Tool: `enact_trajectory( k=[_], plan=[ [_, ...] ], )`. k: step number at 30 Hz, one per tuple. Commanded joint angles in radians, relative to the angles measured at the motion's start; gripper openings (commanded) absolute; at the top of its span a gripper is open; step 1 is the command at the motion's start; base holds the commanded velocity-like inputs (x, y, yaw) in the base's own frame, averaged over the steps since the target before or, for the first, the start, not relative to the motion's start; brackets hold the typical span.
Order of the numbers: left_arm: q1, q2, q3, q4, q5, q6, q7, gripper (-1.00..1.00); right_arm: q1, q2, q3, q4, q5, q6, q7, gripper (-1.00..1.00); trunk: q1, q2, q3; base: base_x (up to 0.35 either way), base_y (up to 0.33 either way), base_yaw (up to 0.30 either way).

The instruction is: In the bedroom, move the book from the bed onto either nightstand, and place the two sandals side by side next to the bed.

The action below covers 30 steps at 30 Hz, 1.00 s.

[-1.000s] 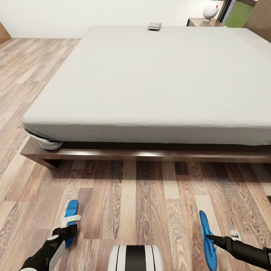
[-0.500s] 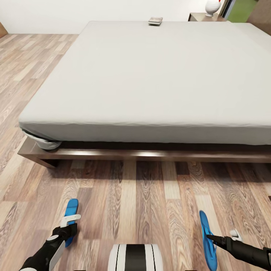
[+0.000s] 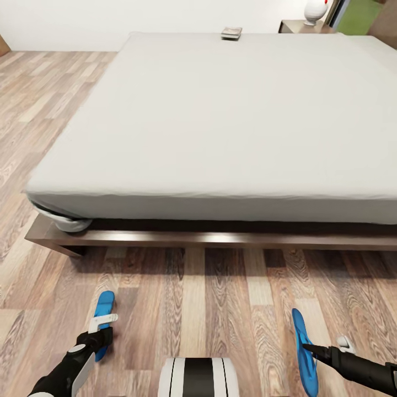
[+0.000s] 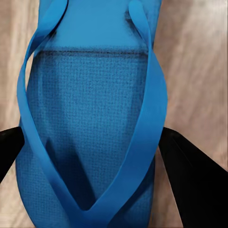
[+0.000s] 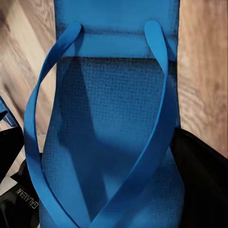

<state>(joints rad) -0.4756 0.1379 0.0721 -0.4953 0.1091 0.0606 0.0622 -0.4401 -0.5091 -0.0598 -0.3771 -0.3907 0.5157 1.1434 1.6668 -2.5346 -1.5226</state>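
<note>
Since a second ago the whole head view has shifted: the bed (image 3: 220, 127) sits a little lower and larger, so the camera has moved while both arms keep the same place at the bottom of the view.

Each arm carries a sandal. The left tool (image 3: 103, 326) is closed on the left sandal (image 3: 102, 312), which points toward the bed above the floor (image 3: 209, 309). In the left wrist view that sandal (image 4: 90, 123) lies between the two black fingers (image 4: 190, 175), strap side up, with a finger against each edge. The right tool (image 3: 325, 348) is closed on the right sandal (image 3: 303, 353), which in the head view is turned on its edge. In the right wrist view this sandal (image 5: 111, 128) also sits between dark fingers (image 5: 202, 171), straps facing the camera.

The two sandals are well apart, one at each side of the robot's trunk (image 3: 198, 377), both short of the bed's wooden frame (image 3: 220, 238).

The book (image 3: 231, 33) lies on the far edge of the mattress, near the wall. A nightstand (image 3: 300, 26) stands just beyond the bed's far right corner, with a white round object (image 3: 315, 9) on top of it.
</note>
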Motion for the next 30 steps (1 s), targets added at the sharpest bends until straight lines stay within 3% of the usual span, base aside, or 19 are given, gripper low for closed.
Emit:
enact_trajectory(
  k=[1, 24, 30],
  plan=[
    [0.0, 0.0, -0.002, -0.002, 0.01, 0.005, 0.002, -1.0, 0.0, 0.0, -0.002, -0.001, -0.004, 0.009, 0.002, -1.0, 0.0, 0.0, -0.001, 0.191, 0.208, 0.0],
    [0.0, 0.0, -0.002, -0.002, 0.01, 0.003, 0.002, -1.0, 0.0, 0.0, -0.002, 0.0, -0.004, 0.009, 0.002, -1.0, 0.0, 0.0, -0.001, 0.123, 0.057, 0.0],
    [0.0, 0.0, -0.002, 0.03, 0.01, -0.053, 0.002, -1.0, 0.0, 0.0, -0.002, 0.0, -0.004, 0.009, 0.002, -1.0, 0.0, 0.0, -0.001, 0.003, 0.001, 0.0]
  ],
)
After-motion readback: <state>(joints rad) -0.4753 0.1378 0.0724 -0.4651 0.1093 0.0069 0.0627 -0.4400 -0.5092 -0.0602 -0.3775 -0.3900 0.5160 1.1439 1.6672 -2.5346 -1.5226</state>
